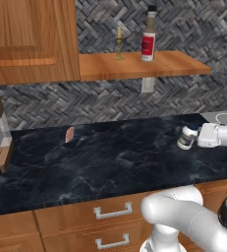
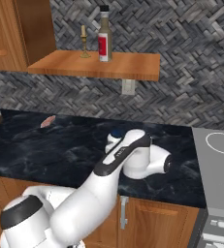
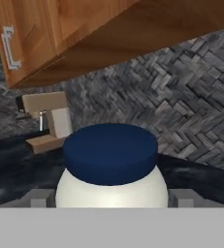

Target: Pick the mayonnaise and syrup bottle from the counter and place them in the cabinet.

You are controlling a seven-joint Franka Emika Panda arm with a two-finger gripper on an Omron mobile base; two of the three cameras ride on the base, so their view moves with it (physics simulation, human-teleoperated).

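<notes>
- The slim syrup bottle (image 1: 148, 40) with tan neck, dark cap and red-and-white label already stands upright on the cabinet (image 1: 184, 65), an open orange-brown wooden shelf board, just beside a thin brass candlestick (image 1: 118, 45); that half of the task looks done.
- The mayonnaise (image 1: 186, 138), a squat white jar with a dark blue lid, sits at the right end of the counter (image 1: 100, 162), a black marbled stone worktop with faint white veins.
- The two-finger gripper (image 1: 189, 138) reaches in sideways, so the jar stays upright between the jaws.
- In the hand view the jar (image 3: 111, 169) sits centred, a grey finger (image 3: 40, 197) on each flank; whether they already press it, I cannot tell.
- Judging by this, the grasp is the step in hand, then a lift to the shelf.
- A small pinkish item (image 1: 70, 134) lies well apart on the worktop.
</notes>
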